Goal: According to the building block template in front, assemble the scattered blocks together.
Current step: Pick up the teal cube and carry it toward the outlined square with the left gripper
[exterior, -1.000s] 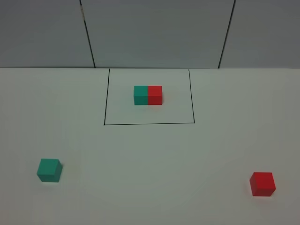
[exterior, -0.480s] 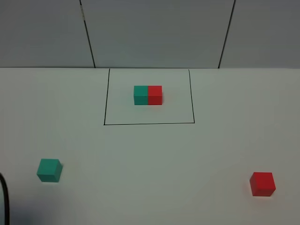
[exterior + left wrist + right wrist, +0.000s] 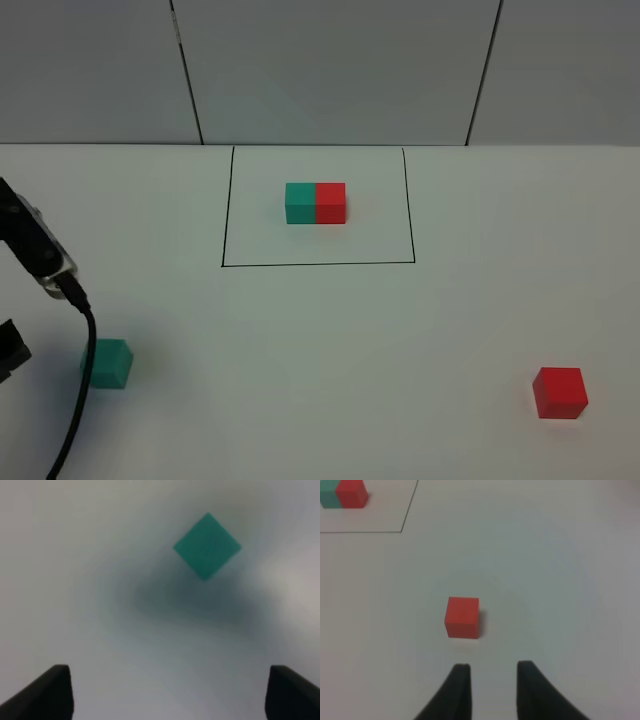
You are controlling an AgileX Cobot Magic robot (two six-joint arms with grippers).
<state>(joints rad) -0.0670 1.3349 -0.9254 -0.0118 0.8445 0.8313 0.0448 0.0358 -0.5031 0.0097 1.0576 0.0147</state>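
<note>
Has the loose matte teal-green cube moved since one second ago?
No. The loose matte teal-green cube keeps its place relative to the black drawn rectangle.

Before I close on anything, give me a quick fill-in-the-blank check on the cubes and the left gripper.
In the high view, the building block template has its teal half on the ____.
The black rectangle encloses ____ cubes.
The left gripper, open, faces the loose cube coloured ____.
The loose red cube lies ____ the rectangle.
Missing words: left, two, teal, outside.
</note>
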